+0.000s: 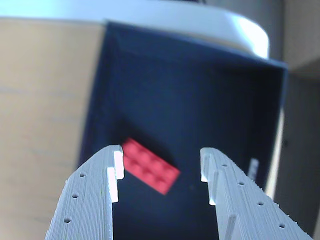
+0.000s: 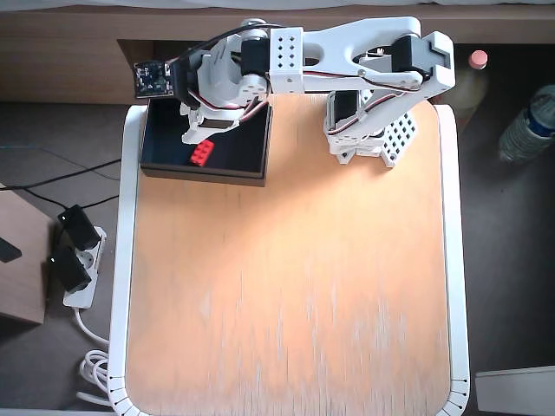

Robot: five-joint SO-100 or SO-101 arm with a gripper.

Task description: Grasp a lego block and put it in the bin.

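Observation:
The red lego block lies flat on the dark floor of the black bin, studs up, apart from both fingers. My gripper hangs open above it, its two white fingers spread with nothing between them. In the overhead view the lego block rests in the bin at the table's far left corner, near the bin's front wall. There the gripper reaches over the bin from the right, held above the block.
The wooden table with its white rim spreads out in front of the bin. The arm's base stands at the back right. A power strip and cables lie on the floor to the left; a bottle stands off the table at right.

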